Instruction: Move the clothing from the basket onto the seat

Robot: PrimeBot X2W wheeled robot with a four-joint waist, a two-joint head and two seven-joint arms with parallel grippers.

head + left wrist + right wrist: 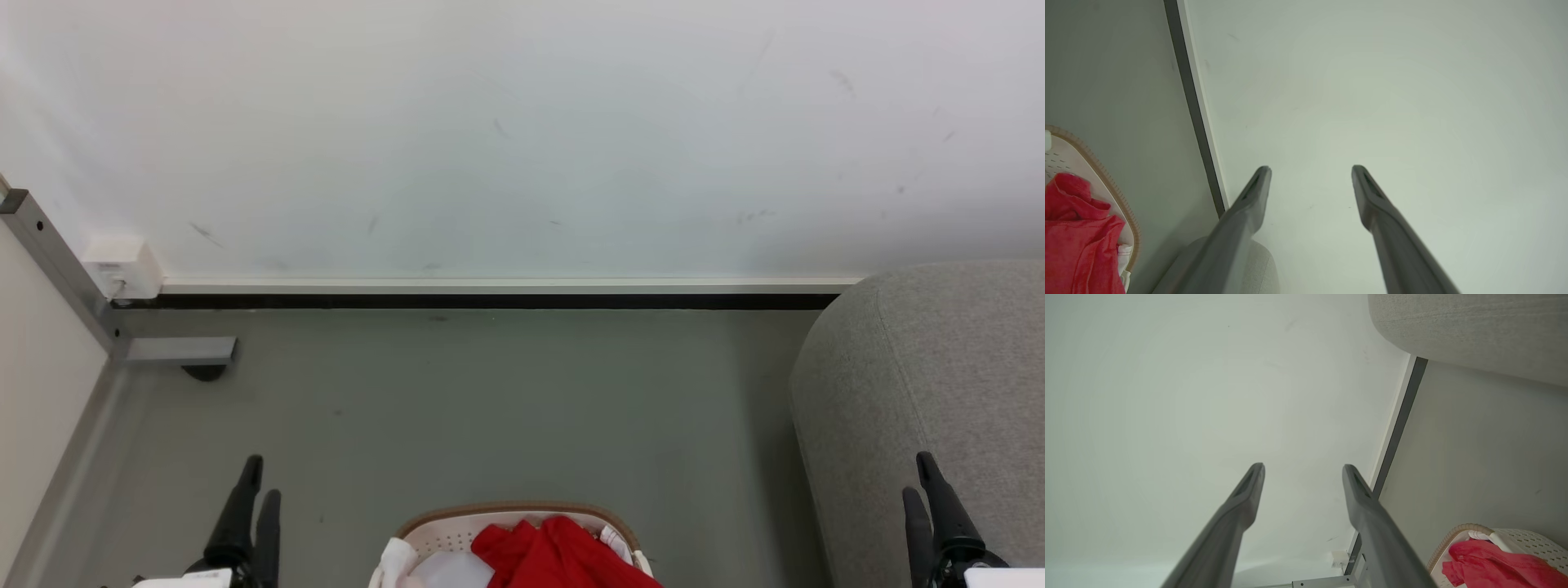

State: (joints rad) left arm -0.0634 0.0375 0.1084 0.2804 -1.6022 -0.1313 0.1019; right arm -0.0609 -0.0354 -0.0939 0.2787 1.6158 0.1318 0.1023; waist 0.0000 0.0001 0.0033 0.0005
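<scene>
Clothing [563,555] that is bright red lies bunched up in the basket [457,521], at the bottom middle of the head view. A small white bit with a thin stripe peeks out on its right side. A pale cloth [449,572] lies in the basket too, just beside the red clothing on its left. The basket is cream with rows of little round holes and a brown rim, and it stands on the grey floor [490,408].

The seat [939,367] is big, light grey and soft, with round edges and a seam. It stands on the robot's right, next to the white wall [522,122]. A strip of bare floor lies between the basket and the seat, so the clothing is apart from the seat.

The left gripper [257,482] is at the lower left, to the left of the basket and not touching it. In the left wrist view its two dark fingers [1257,183] stand wide apart, spread out and holding nothing.

The right gripper [918,478] is at the lower right, in front of the seat; I cannot tell if it touches the seat. In the right wrist view its fingers [1251,482] stand wide apart as well, and they hold nothing.

A black strip [490,301] runs along the bottom of the wall, and a grey metal leg [57,261] stands at the far left
</scene>
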